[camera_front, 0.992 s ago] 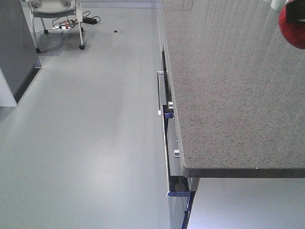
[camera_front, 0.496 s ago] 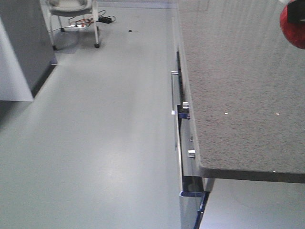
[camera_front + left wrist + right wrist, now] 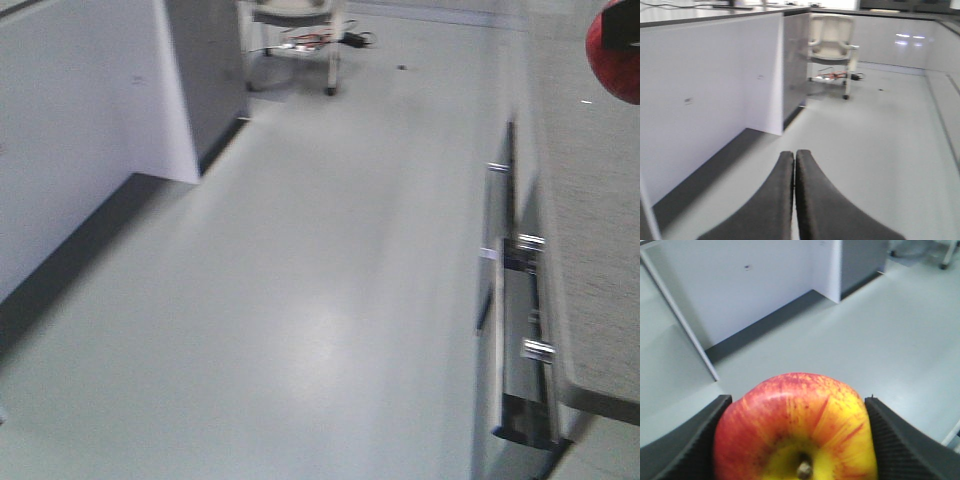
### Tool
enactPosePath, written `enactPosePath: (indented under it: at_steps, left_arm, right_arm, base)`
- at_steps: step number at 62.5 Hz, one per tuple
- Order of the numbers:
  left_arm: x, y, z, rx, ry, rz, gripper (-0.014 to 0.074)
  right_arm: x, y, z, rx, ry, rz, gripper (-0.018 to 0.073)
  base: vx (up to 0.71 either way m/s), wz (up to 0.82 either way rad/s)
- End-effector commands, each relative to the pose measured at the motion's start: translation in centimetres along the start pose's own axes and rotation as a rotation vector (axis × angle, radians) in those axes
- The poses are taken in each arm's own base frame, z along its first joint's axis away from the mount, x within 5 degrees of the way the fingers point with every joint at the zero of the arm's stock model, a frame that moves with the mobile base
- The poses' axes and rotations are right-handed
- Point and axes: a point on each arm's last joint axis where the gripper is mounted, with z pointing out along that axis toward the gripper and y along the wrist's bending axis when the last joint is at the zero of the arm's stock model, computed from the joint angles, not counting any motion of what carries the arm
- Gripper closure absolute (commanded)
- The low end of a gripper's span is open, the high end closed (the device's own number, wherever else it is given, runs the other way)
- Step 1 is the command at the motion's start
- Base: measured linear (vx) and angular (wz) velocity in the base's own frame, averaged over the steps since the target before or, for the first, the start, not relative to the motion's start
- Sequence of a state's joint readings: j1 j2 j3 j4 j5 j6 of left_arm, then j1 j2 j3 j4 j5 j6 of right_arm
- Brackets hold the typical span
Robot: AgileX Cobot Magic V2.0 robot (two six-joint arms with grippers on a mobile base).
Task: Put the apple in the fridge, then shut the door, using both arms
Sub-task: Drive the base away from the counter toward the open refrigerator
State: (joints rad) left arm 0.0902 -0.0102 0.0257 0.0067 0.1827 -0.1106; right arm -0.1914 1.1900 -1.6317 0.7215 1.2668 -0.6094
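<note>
The red and yellow apple [image 3: 795, 430] fills the bottom of the right wrist view, stem end facing the camera. My right gripper [image 3: 797, 401] is shut on it, with one black ribbed finger [image 3: 890, 440] on each side. In the front view the apple [image 3: 617, 55] shows as a red blur at the top right corner, high above the floor. My left gripper [image 3: 795, 156] is shut, its two dark fingers touching along their length and holding nothing. It hangs over bare floor. I cannot make out the fridge or its door in these views.
A grey speckled counter [image 3: 600, 250] with metal-handled drawers [image 3: 520, 300] runs along the right. A white cabinet block [image 3: 80, 120] with a dark grey end panel [image 3: 792, 60] stands at the left. A wheeled chair [image 3: 832, 42] and floor cables [image 3: 320, 40] lie ahead.
The front view has swung left: the counter slid to the right edge and the white cabinet block came in from the left. The apple stays at the top right corner.
</note>
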Motion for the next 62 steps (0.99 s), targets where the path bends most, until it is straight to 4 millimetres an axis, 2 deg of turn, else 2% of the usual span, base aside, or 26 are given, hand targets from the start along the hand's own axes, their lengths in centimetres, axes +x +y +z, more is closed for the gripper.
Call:
enactPosePath:
  at_steps: [1, 36, 62]
  left_arm:
    - [0.21, 0.01, 0.06, 0.009, -0.059, -0.015, 0.0603]
    - [0.21, 0.01, 0.06, 0.009, -0.059, -0.015, 0.0603]
    - [0.21, 0.01, 0.06, 0.009, -0.059, -0.015, 0.0603]
  right_arm:
    - [-1.15, 0.78, -1.22, 0.007, -0.103, -0.021, 0.049]
    - [-1.15, 0.78, -1.22, 0.007, -0.103, -0.021, 0.049]
    - [-1.15, 0.78, -1.22, 0.007, -0.103, -0.022, 0.049]
  base:
    - [-0.02, 0.67]
    - [-0.01, 0.68]
    - [0.03, 0.49]
